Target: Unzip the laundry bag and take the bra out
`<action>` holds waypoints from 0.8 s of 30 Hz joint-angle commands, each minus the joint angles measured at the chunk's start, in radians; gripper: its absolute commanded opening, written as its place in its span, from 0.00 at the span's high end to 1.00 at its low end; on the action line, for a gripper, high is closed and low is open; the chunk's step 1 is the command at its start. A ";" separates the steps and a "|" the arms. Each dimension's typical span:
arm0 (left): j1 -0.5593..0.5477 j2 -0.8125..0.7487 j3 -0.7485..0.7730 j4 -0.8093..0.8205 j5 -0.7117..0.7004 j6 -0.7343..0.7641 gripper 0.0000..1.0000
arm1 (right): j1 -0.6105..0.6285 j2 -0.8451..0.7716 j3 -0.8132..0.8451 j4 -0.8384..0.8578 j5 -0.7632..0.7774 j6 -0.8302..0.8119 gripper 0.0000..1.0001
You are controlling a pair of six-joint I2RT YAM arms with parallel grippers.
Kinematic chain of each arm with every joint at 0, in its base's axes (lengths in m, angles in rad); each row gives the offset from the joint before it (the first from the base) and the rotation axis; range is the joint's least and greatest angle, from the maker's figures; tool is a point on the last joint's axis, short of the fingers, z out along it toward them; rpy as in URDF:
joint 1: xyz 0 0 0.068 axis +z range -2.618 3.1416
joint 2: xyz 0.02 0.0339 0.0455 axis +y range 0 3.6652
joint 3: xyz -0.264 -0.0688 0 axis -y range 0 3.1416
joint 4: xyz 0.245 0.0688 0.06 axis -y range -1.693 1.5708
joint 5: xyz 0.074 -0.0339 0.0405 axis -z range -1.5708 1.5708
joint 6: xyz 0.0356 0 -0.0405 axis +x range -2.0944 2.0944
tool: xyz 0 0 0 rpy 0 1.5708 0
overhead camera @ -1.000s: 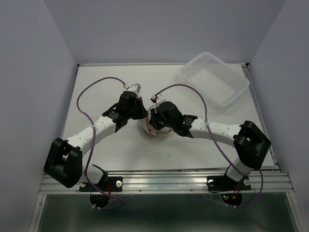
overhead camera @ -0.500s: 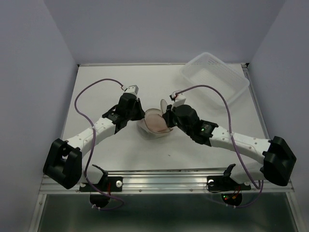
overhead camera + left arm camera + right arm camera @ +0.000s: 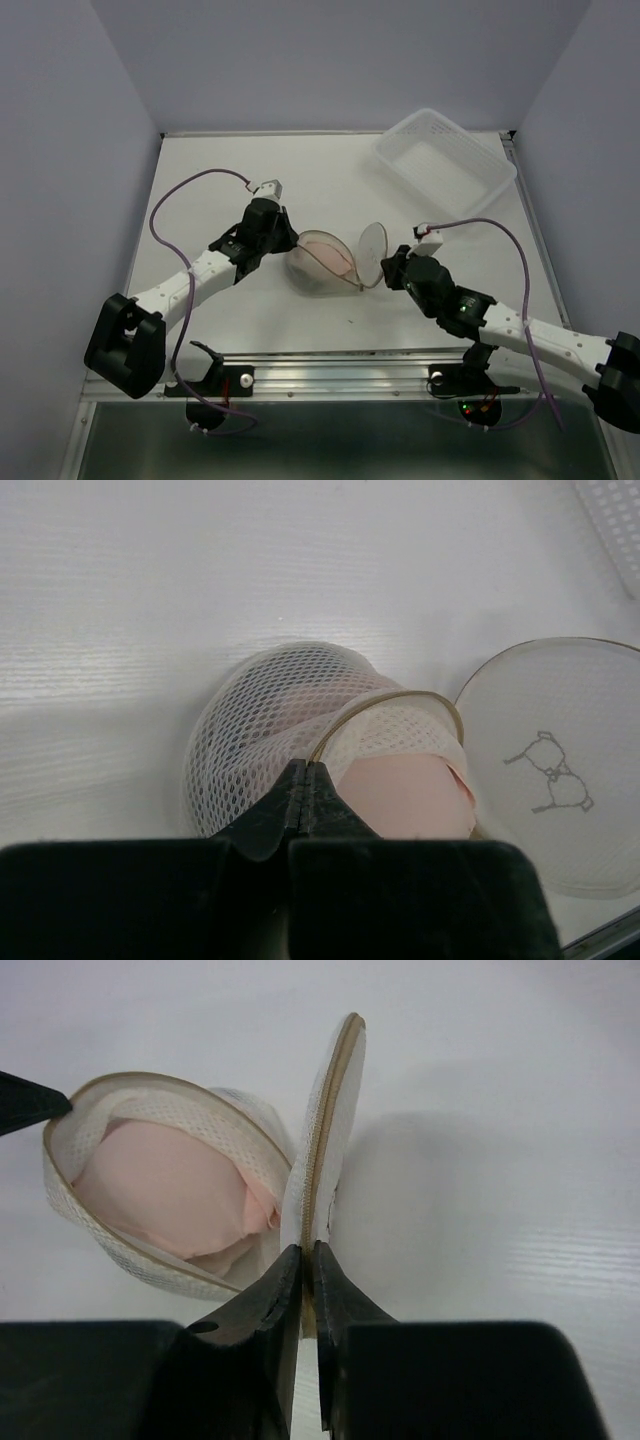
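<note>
Item 1, laundry bag [image 3: 322,265]: a small round pouch near the middle of the table [image 3: 220,170], lying between my two arms. I see it unzipped and gaping. The left wrist view shows its domed side as white open mesh and its mouth edged by a tan zipper rim.

Item 2, lid [image 3: 550,770]: the bag's flat round face, swung away from the mouth toward the right arm's side. It stands on edge in the right wrist view. It carries a small dark bra outline [image 3: 548,773] and the same tan rim.

Item 3, bra [image 3: 170,1185]: pale pink fabric filling the open mouth, wholly inside the bag. Neither claw touches it.

Item 4, left gripper [image 3: 305,780]: fingers pressed together with no gap showing, pinching the bag's mouth rim on the side away from the lid.

Item 5, right gripper [image 3: 308,1260]: fingers nearly closed, with only the lid's edge between them. They clamp the lid's lower rim and hold it upright.

Item 6, clear plastic basket [image 3: 445,162]: rectangular, at the far right corner of the table, well apart from the bag.
</note>
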 commanded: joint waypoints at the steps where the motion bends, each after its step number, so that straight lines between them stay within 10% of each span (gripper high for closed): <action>1: -0.002 -0.049 -0.015 0.067 -0.009 -0.007 1.00 | -0.002 -0.087 -0.069 -0.076 0.066 0.165 0.82; 11: -0.003 -0.063 -0.024 0.090 0.020 0.018 1.00 | -0.002 -0.321 0.000 -0.368 0.089 0.132 0.29; 24: -0.005 -0.072 -0.024 0.103 0.017 0.016 1.00 | -0.002 -0.061 0.192 -0.123 -0.337 0.001 0.08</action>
